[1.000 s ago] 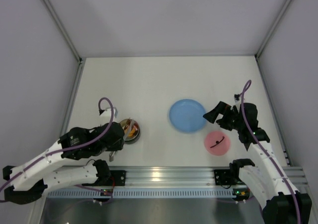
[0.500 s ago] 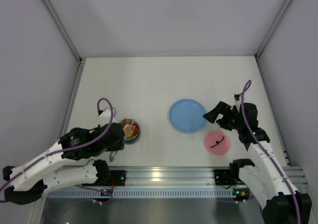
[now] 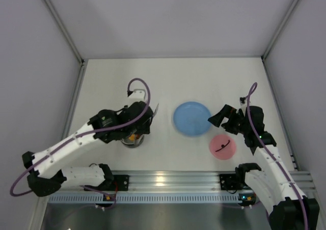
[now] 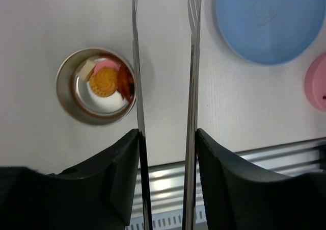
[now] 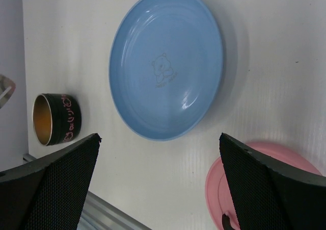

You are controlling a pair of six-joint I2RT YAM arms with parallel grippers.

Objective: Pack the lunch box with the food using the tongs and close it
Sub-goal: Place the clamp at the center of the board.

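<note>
Left claw grips long slender silver metal tongs, their arms spread. Small round shiny steel pot sits beside them on white table, uncovered, toy food pieces inside. Flat blue plate and pink round lid lie well right. Right claw gapes wide near both.

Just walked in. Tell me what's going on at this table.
The left gripper holds the tongs, arms spread with nothing visible between them, above the table between the lunch box and the blue plate. The food lies inside the steel box, and the plate looks bare. The pink lid is off, lying on the table near the plate. The right gripper hangs open above plate and lid, holding nothing. Packing looks done; closing is not.
</note>
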